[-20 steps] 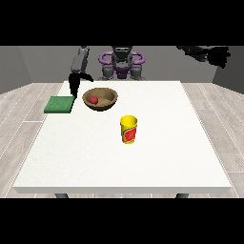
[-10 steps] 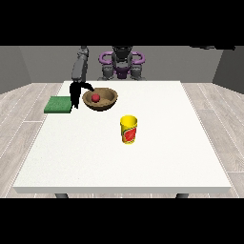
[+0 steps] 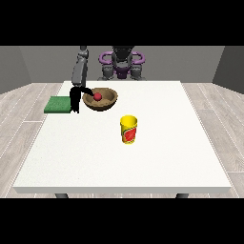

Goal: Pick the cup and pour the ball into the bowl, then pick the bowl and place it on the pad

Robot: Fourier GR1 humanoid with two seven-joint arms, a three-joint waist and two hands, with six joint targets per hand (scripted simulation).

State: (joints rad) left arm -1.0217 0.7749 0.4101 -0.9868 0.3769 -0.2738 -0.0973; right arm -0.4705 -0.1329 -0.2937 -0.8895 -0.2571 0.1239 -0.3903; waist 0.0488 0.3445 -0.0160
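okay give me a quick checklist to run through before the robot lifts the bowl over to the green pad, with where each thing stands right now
1. Ball in the bowl: ok, the red ball lies inside the brown bowl.
2. Cup out of the way: ok, the yellow cup stands upright nearer the camera, apart from the bowl.
3. Pad free to receive the bowl: ok, nothing lies on the green pad at the table's left edge.
4. Hand at the view's left at the bowl: ok, it hangs between pad and bowl, by the bowl's left rim.
5. Fingers closed on the rim: cannot tell.
6. Other hand: cannot tell, it is out of view.
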